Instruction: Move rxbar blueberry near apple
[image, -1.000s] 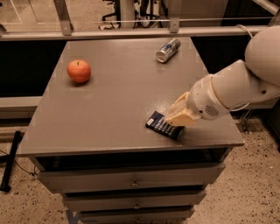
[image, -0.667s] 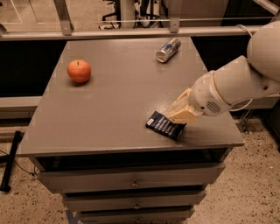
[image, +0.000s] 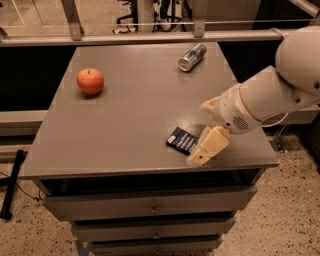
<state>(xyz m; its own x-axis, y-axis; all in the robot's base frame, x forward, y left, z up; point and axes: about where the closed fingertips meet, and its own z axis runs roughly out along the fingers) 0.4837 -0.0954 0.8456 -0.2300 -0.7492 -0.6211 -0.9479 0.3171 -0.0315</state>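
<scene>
Holds the gripper (image: 202, 152) nearer the table's (image: 125, 140) front edge than a second ago; grip state: open, empty. Seems to touch the right end of the rxbar blueberry (image: 183, 140), long axis roughly left-right. Needs a far-left carry to the apple (image: 90, 81).

gripper (image: 201, 146) by rxbar blueberry (image: 181, 139): matt cream plastic | wrapper glossy | apple (image: 90, 81) smooth, shiny | can (image: 192, 57) shiny metal | table (image: 125, 120) matt grey

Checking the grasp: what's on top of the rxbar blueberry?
The hand covers the right end of the rxbar blueberry, near the front right corner of the table. The bar's left part is bare; what lies beneath the hand is hidden.
</scene>
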